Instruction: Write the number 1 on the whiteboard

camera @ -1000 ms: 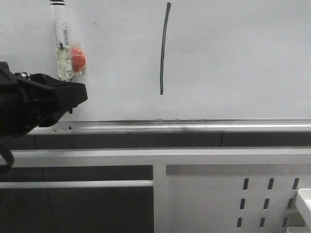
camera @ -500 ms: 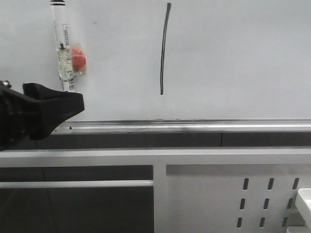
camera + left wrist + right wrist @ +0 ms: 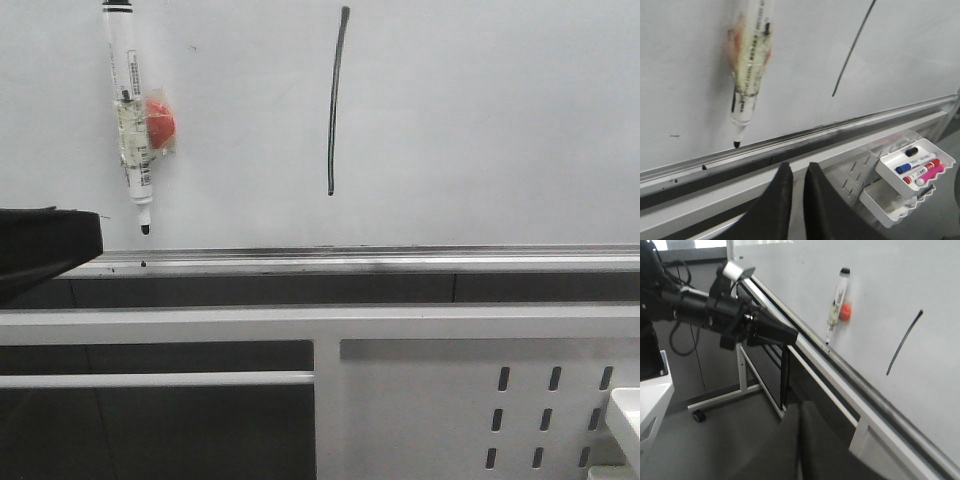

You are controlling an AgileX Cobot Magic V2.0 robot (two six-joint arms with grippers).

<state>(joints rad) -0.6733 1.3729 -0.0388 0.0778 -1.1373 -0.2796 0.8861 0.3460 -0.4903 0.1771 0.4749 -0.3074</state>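
Front view: the number 1 is on the whiteboard, a thin dark near-vertical stroke, slightly curved, sitting upper middle of the board and ending well above the silver lower rail. The marker pen hangs tip-down on the board, left of the stroke, stuck beside a red magnet, with nothing holding it. Looks like writing is done and the pen is parked; what's left is just clearing the arms. Only a dark slab of the left gripper shows at the left edge, below the pen tip and in front of the rail; can't read its fingers here. Left wrist view: the left gripper has its fingers nearly together with a thin gap, empty, hovering apart from the board and below the rail; pen tip close above the rail, so upward moves there risk bumping it. A white tray of spare markers hangs off the perforated panel to one side, an edge to avoid. Right wrist view: the right gripper has fingers pressed together, empty, well back from the board. The left arm sits near the rail below the pen; open floor behind both arms gives clear retreat room.
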